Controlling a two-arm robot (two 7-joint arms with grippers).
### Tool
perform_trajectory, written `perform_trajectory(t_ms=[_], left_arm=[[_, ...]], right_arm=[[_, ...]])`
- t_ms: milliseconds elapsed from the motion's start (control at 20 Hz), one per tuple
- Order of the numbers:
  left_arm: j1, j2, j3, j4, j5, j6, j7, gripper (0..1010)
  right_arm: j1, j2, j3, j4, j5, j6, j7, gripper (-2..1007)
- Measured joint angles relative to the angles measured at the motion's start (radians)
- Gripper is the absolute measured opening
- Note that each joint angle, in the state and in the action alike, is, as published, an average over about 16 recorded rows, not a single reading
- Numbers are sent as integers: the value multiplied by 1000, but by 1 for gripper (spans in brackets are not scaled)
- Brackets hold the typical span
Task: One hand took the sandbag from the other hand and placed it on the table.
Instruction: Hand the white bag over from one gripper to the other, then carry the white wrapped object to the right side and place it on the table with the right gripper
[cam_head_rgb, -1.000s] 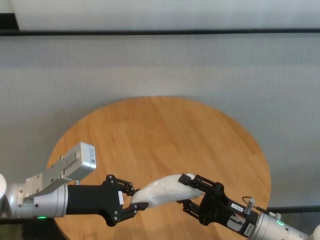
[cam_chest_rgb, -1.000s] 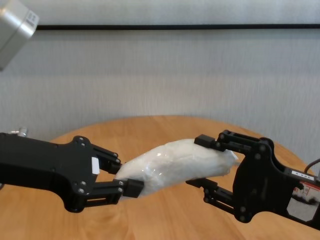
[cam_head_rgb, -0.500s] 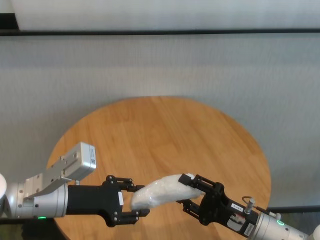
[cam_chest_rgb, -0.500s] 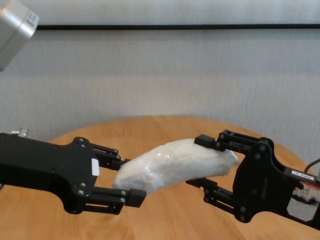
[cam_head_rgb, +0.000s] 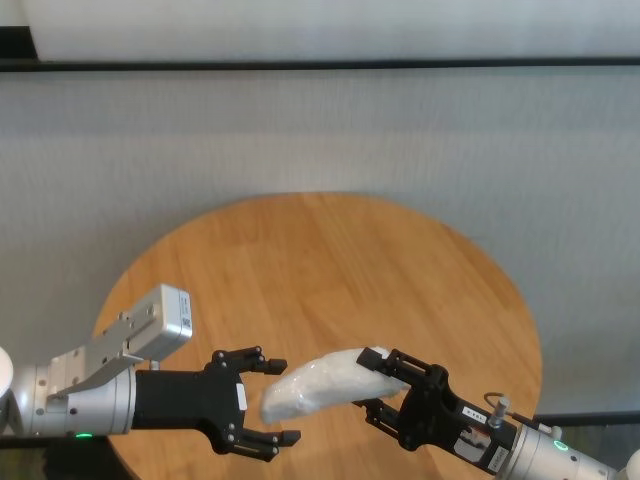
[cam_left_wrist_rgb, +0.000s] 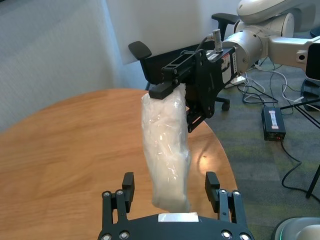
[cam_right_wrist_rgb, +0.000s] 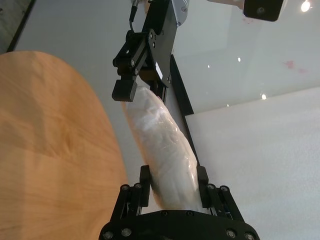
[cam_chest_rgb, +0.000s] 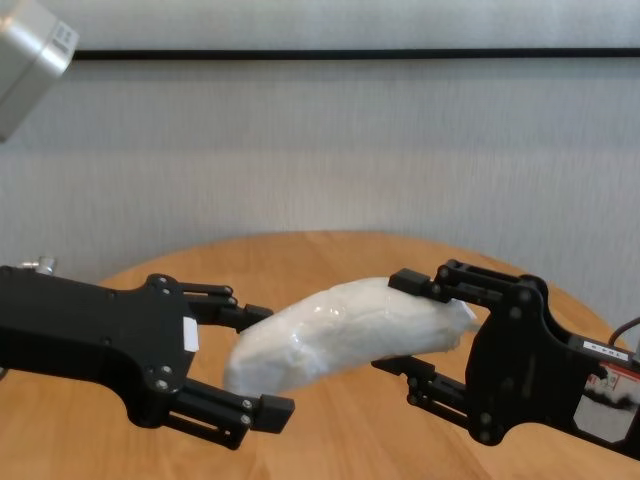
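Grey ribbed wall panels stand behind the round wooden table, above whose near edge the two arms meet. The right gripper is clenched on one end of the sandbag, which hangs in the air over the wood, touching nothing below. The left gripper has its fingers spread wide on either side of the bag's free end, released and clear of the plastic as far as the chest view shows. The handover step looks finished, with the bag in the right gripper's charge; the next move calls for the left arm to draw back and the right to lower the bag flat onto the table before letting go. The crimped tail is probably buried between the right fingers, and both forearms are cut off at the frame edges.
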Motion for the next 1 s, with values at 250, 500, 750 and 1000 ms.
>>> perform_trajectory(t_ms=[250, 500, 750, 1000], left_arm=[[0, 0, 0, 0, 0, 0, 0, 961], [0, 0, 0, 0, 0, 0, 0, 999], [-1, 4, 1, -4, -2, -3, 4, 1000], [13, 21, -7, -22, -12, -8, 25, 1000]], right_arm=[[0, 0, 0, 0, 0, 0, 0, 528], [0, 0, 0, 0, 0, 0, 0, 528], [0, 0, 0, 0, 0, 0, 0, 528], [0, 0, 0, 0, 0, 0, 0, 528]])
